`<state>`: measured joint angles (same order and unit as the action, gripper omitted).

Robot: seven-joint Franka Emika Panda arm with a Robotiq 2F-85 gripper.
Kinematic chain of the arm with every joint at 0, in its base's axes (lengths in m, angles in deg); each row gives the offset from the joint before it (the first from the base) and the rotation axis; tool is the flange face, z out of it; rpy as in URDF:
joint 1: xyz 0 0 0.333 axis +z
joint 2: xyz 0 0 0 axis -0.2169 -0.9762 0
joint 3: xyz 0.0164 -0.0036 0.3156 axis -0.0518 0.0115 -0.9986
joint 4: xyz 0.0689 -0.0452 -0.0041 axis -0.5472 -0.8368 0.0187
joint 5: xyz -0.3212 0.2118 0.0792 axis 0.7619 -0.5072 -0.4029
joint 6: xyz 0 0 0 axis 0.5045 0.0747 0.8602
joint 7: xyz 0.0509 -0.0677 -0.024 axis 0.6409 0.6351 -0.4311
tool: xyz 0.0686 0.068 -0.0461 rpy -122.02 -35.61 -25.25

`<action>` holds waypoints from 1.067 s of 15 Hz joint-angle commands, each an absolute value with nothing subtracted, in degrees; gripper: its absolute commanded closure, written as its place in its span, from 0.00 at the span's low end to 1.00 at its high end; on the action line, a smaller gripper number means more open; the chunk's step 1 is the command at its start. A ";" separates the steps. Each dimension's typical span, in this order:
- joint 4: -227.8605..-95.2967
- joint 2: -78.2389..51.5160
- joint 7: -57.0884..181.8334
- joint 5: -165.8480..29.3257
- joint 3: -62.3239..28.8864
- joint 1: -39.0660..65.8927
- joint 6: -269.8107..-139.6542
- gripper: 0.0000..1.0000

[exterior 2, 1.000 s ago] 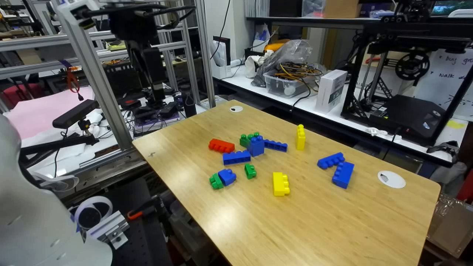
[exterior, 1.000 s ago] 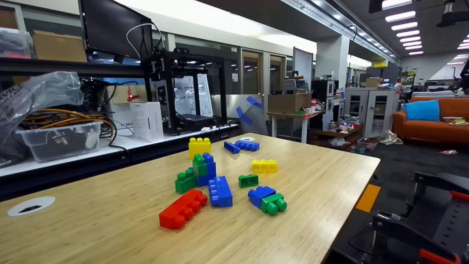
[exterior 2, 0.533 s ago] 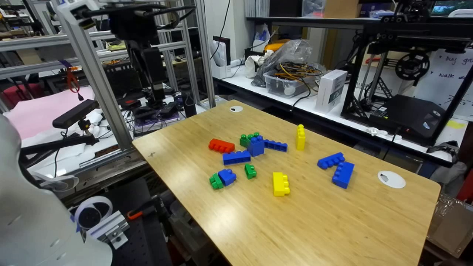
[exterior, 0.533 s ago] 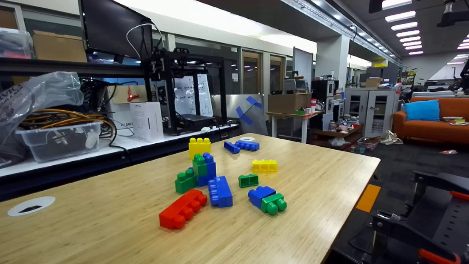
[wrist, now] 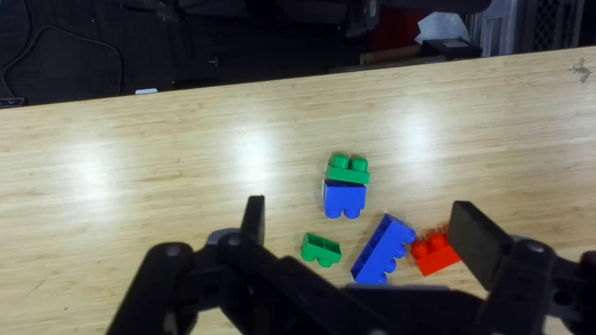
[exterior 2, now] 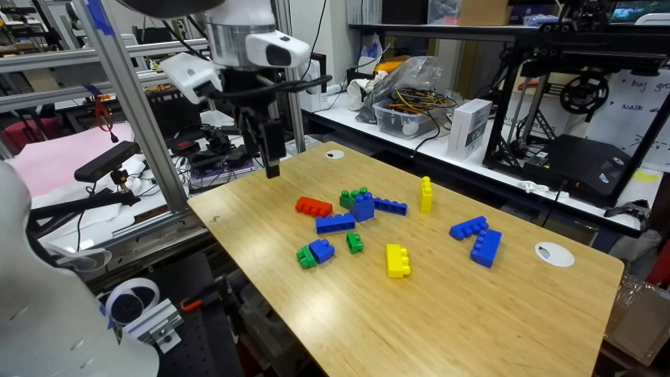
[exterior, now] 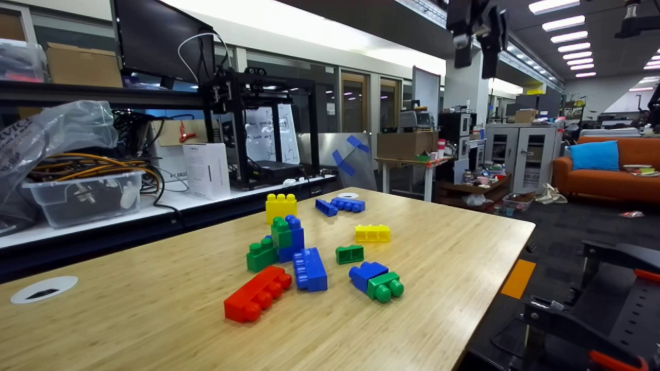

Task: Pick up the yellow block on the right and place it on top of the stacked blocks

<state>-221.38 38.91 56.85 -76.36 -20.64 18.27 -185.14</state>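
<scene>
Two yellow blocks show in both exterior views. The yellow block (exterior: 373,233) on the right in an exterior view lies on its side on the table; I also see this yellow block (exterior 2: 398,261) from another angle. A second yellow block (exterior: 281,208) stands apart behind the stack. The stacked blocks (exterior: 290,239) are green and blue bricks joined together; their blue side (exterior 2: 363,208) shows too. My gripper (exterior 2: 263,165) hangs high above the table, away from both. In the wrist view the gripper (wrist: 357,204) is open, nothing between its fingers; yellow blocks and stack are out of sight there.
Around the stack lie a red brick (exterior: 258,294), a long blue brick (exterior: 310,269), a small green brick (exterior: 350,254) and a blue-and-green pair (exterior: 376,281). Two blue bricks (exterior 2: 486,248) lie farther off. The table's edge (wrist: 279,81) crosses the wrist view.
The arm has swung in over the table, moving right and lower in an exterior view; the gripper has come into sight at the top of the other. The blocks have stayed put.
</scene>
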 commanded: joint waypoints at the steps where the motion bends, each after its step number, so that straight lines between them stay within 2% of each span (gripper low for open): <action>1: -218.09 28.76 51.02 -77.37 -18.59 18.03 -191.80 0.00; 11: -204.29 0.73 30.67 -75.59 -17.96 16.22 -204.58 0.00; 12: -207.96 4.92 32.63 -76.19 -18.91 16.16 -205.17 0.00; 16: -206.77 3.51 32.53 -76.15 -19.33 15.80 -205.05 0.00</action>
